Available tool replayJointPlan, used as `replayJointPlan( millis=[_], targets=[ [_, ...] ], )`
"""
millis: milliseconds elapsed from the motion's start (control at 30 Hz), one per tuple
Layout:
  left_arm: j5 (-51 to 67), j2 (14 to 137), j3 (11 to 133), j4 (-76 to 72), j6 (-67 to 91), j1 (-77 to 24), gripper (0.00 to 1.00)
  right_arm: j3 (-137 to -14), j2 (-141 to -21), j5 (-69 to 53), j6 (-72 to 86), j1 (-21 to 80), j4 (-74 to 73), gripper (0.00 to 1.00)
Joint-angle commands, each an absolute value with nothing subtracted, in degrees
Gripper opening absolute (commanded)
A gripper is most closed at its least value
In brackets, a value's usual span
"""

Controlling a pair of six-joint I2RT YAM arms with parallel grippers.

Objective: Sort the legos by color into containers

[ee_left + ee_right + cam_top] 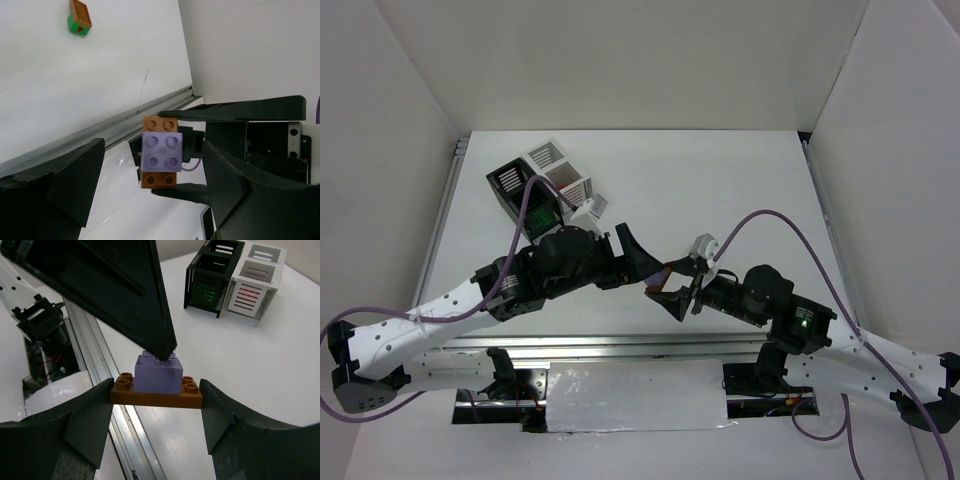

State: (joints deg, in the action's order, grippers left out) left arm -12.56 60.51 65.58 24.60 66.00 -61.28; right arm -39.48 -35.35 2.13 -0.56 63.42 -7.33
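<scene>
1. Table: white, carrying the bins. The stacked bricks are hanging above its near edge.
2. Left gripper: I am holding it wide open with the stack between its jaws, gripping nothing. One finger is showing right at the purple brick's studs (contact I cannot confirm).
3. Right gripper: I am clamping it on the two ends of the brown plate. Likely purpose: steadying the base so my other arm can pull off the top brick, since the two colours need separate bins.
4. Black bin and white bin: joined, sitting well apart from both grippers at the far left. Green is showing through the black slots, red through the white.
5. Brown plate: spanning my right fingers, level.
6. Purple brick: sitting pressed on the plate's middle.
7. Brown-on-green pair: lying on the table, well apart.
</scene>
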Motion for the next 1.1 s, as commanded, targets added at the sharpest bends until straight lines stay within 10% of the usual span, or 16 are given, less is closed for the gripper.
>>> replayJointPlan(
  millis=[0, 400, 567, 1067],
  targets=[
    [-7.7, 61.9, 65.5, 20.0, 64.8, -61.3, 0.90, -40.3, -36.0, 2.4, -1.4, 64.0, -4.2, 0.00],
    [-4.7, 62.3, 63.1, 17.7, 63.2, -61.3, 0.55, -41.1, -36.8, 3.9, -1.3, 64.1, -4.6, 0.00],
    [-5.4, 63.2, 64.6, 18.5, 61.4, -61.1, 0.00, -41.0, -38.2, 3.5, -1.1, 64.1, -4.4, 0.00],
    [-4.3, 58.1, 66.8, 23.6, 49.5, -41.5, 0.00, -34.4, -38.7, 5.0, -0.1, 64.1, -2.7, 0.00]
  ],
)
